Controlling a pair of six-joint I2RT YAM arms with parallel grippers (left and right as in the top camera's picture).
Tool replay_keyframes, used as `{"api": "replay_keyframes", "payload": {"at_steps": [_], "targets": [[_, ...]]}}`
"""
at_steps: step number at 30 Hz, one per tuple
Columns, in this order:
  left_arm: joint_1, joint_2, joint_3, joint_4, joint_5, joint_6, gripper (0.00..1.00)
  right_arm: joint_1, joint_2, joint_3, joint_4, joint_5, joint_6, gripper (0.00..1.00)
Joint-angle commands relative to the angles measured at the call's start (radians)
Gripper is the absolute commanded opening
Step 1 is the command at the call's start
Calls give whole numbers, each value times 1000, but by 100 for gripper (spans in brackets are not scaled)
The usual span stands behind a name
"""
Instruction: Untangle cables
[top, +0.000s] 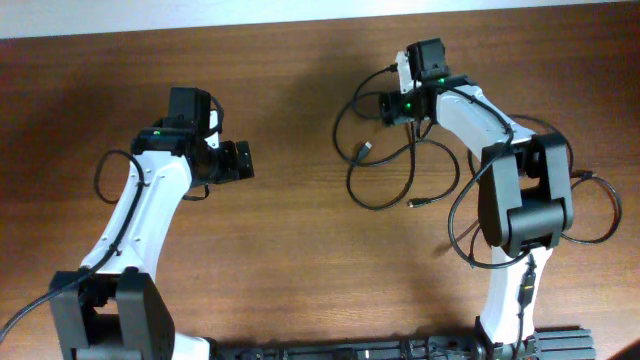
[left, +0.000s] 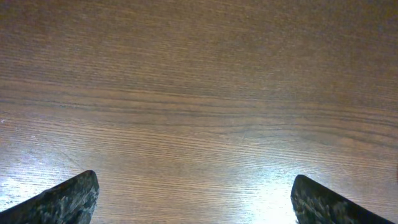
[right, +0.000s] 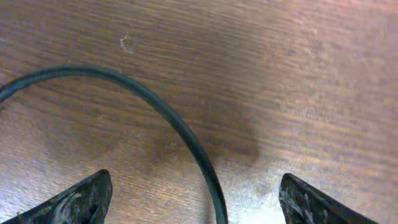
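right hand (right: 196, 202) spread wide, close over the thin black flexible cables (right: 180, 127). One strand curves in from the left and runs down between its fingers. The rest of the tangle (top: 351, 186) loops toward the arm bases on the brown wood-grain counter (left: 199, 74). left hand (left: 196, 202) is also wide, over bare wood, well apart. Right arm is nearer, so I'd pinch there.

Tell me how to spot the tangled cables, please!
Look at the wooden table, then the right gripper at its far side. Lying loose beside it are the cables: thin black loops with small plugs, slimmer than the thick wires fixed to the arms.
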Motion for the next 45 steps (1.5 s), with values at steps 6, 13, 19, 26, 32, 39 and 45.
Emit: {"api": "replay_keyframes", "payload": {"at_steps": [6, 13, 19, 26, 32, 39, 45], "targets": [[2, -8, 2, 13, 8, -10, 99, 3, 21, 6, -26, 16, -114, 4], [2, -8, 2, 12, 43, -10, 99, 2, -565, 126, -138, -81, -51, 4], [2, -8, 2, 12, 45, -9, 99, -1, -921, 126, 2, 259, 48, 4], [2, -8, 2, 2, 45, -9, 99, -341, -726, 125, -282, 518, 485, 4], [2, -8, 2, 2, 45, -9, 99, -717, -432, 124, -579, -69, 539, 27], [2, -8, 2, 5, 46, -10, 99, -669, -257, 114, -721, -244, 341, 84], [2, -8, 2, 194, 353, 117, 99, -180, -257, 108, -727, -351, -47, 94]]}}
